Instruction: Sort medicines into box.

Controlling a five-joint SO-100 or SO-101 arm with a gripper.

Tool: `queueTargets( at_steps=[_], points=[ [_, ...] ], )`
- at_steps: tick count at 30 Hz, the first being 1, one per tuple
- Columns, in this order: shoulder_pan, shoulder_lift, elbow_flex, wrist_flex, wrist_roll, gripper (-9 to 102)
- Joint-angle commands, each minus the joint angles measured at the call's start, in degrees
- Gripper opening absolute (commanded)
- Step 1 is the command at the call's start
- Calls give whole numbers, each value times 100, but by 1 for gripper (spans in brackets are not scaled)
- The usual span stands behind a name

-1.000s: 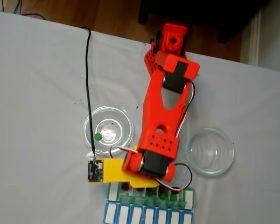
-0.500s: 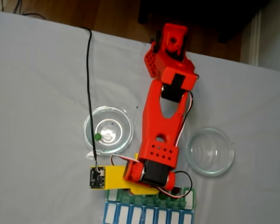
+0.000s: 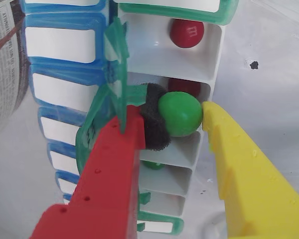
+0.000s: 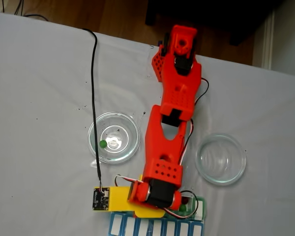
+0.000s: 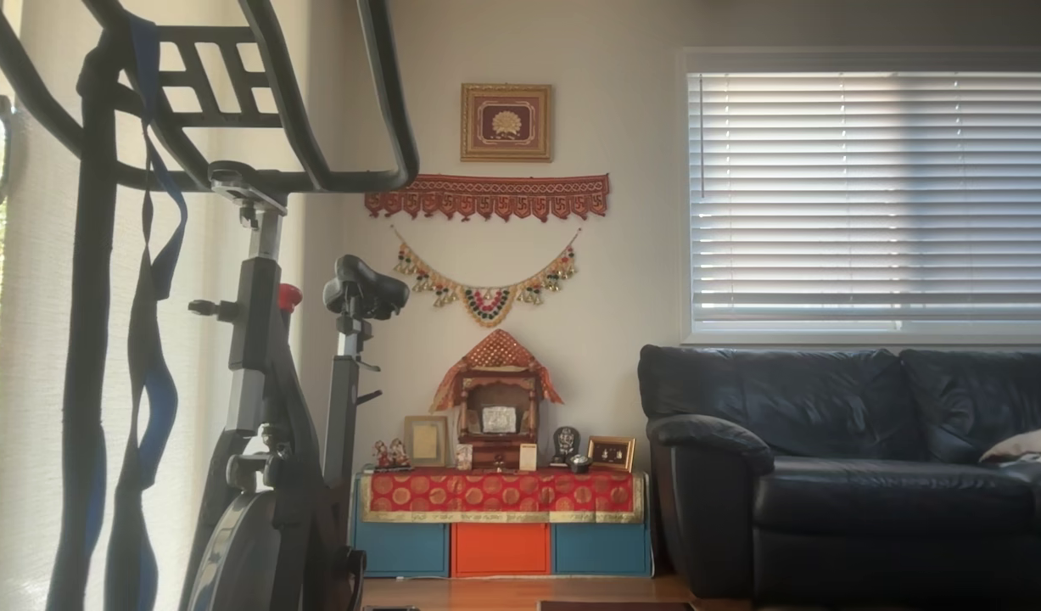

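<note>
Gripper [image 3: 182, 119]: clamped on a green ball [image 3: 179, 115], above the box [image 3: 209, 59].
Box: near table edge, cropped; arm [image 4: 167, 147] covers it.
Red ball [image 3: 185, 85]: apparently beneath, half hidden.

seen in the wrist view: gripper [image 3: 179, 124] over the pill box [image 3: 209, 55], one ball [image 3: 179, 114] between the padded finger [image 3: 114, 164] on the left and the bare finger [image 3: 239, 169] on the right, above an open compartment. another ball [image 3: 187, 33] in the compartment farther up, a third [image 3: 184, 85] just behind the held one, a fourth [image 3: 152, 164] lower, half hidden. second row of compartments [image 3: 60, 89] adjoining on the left.

seen in the fixed view: arm [image 4: 169, 132] reaching from the far edge of the table [image 4: 39, 73] to the near edge. one dish [image 4: 114, 137] left of the arm, with a ball [image 4: 103, 144] in it; another dish [image 4: 221, 159] right. cable [image 4: 93, 88] along the left, running down to the wrist.
</note>
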Motion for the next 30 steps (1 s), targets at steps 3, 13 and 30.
queueTargets(
  at_steps=[3, 13, 30],
  points=[
    [-88, 141, -896, 202, 105, 1],
    [-229, -158, -1020, 202, 202, 1],
    [-272, -35, -642, 202, 149, 12]
  ],
)
